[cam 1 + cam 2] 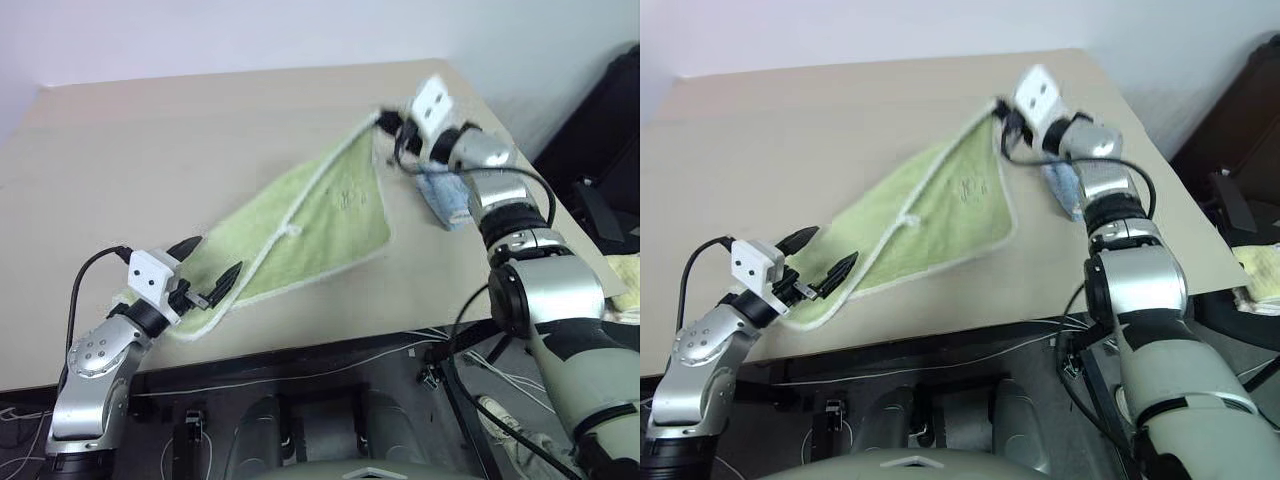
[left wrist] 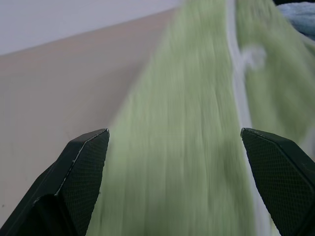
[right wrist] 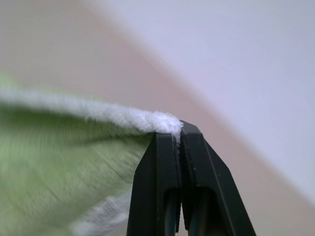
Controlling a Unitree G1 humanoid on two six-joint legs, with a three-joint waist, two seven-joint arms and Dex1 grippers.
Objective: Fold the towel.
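The lime-green towel [image 1: 320, 225] with white trim stretches across the tan table, its far corner lifted off the surface. My right gripper [image 1: 385, 122] is shut on that raised corner; in the right wrist view the white edge [image 3: 162, 120] is pinched between the two black fingers. A small white loop [image 1: 292, 230] and a faint dark mark [image 1: 350, 198] show on the cloth. My left gripper [image 1: 212, 272] is open just above the towel's near end, one finger [image 2: 83, 167] on each side of the green strip, with nothing gripped.
A small light blue towel [image 1: 445, 195] lies by the table's right edge, just under my right forearm. The table's front edge [image 1: 300, 350] runs near my left arm, with cables hanging below it. Dark equipment [image 1: 600, 150] stands off the table's right side.
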